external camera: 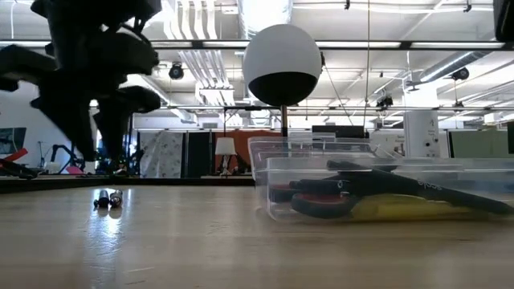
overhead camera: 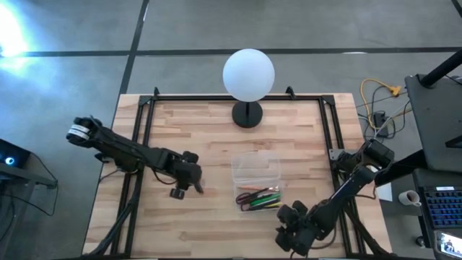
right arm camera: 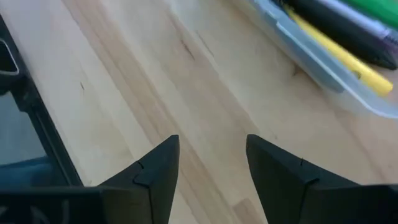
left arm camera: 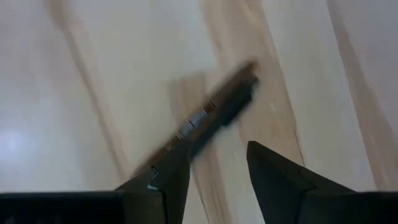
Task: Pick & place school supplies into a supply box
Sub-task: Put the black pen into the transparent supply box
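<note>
A black pen (left arm camera: 214, 112) lies flat on the wooden table, with a second one beside it in the low view, where their ends (external camera: 108, 197) show. My left gripper (left arm camera: 214, 180) hangs open just above the pen (overhead camera: 178, 193), pointing steeply down, clear of it; one finger hides the pen's near end. The clear supply box (overhead camera: 256, 170) stands right of it and holds black, green, yellow and red supplies (overhead camera: 260, 198). My right gripper (right arm camera: 211, 168) is open over bare wood near the table's front right (overhead camera: 292, 232). The box's corner (right arm camera: 311, 62) lies ahead of it.
A white globe lamp (overhead camera: 248, 74) on a black base stands at the table's far middle, behind the box (external camera: 385, 189). A black metal frame (right arm camera: 25, 112) runs along the table's edges. Bare wood lies between the two grippers and along the near edge.
</note>
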{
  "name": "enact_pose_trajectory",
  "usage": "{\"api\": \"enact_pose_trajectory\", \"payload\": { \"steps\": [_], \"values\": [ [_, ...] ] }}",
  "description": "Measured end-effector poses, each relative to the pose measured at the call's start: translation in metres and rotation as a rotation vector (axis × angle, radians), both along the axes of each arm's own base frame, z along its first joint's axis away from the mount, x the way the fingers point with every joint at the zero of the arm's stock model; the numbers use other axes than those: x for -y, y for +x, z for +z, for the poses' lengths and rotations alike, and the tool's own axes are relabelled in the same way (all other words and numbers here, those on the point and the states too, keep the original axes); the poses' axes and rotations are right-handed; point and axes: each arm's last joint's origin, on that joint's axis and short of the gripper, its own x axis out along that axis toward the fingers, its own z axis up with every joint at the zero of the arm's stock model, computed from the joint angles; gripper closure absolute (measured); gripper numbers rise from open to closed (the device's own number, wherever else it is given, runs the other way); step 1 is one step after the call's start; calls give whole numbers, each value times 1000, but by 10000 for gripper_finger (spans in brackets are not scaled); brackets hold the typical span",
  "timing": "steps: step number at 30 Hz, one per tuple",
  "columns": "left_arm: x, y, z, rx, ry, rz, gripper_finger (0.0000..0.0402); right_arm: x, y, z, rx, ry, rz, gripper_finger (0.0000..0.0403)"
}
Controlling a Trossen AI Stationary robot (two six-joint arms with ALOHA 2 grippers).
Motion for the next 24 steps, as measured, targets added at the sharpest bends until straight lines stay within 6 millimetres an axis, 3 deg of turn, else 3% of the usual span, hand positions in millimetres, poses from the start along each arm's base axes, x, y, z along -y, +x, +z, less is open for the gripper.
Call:
{"api": "enact_pose_trajectory", "payload": {
  "steps": [12,20,24],
  "values": [
    [2,6,-20,-74,74,-210,258,4,-3,-6,-14,40,-117,225],
    [4,17,-42,-148,91,-231,259,4,-3,-6,-15,55,-149,225],
    [4,17,-44,-159,92,-231,259,4,-3,-6,-14,62,-160,225]
  ]
}}
